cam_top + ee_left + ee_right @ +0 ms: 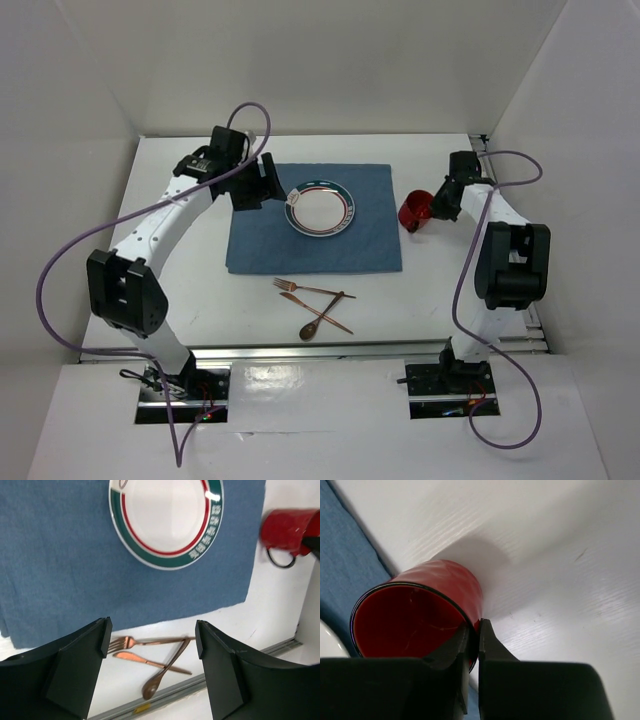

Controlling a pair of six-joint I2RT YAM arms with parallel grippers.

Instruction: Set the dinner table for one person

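A white plate with a green and red rim (320, 208) lies on the blue cloth placemat (300, 250) on the white dinner table (190, 300). My left gripper (262, 188) is open and empty just left of the plate; in its wrist view (150, 640) the plate (167, 520) lies ahead. My right gripper (432, 210) is shut on the rim of a red mug (414, 212), tilted, right of the placemat; one finger is inside the mug (415, 620), one outside. A copper fork (300, 288), knife (318, 312) and spoon (318, 322) lie crossed near the front edge.
White walls enclose the table on three sides. A silver metal rail (350, 350) runs along the near edge, close to the cutlery. Purple cables (60, 270) loop beside both arms.
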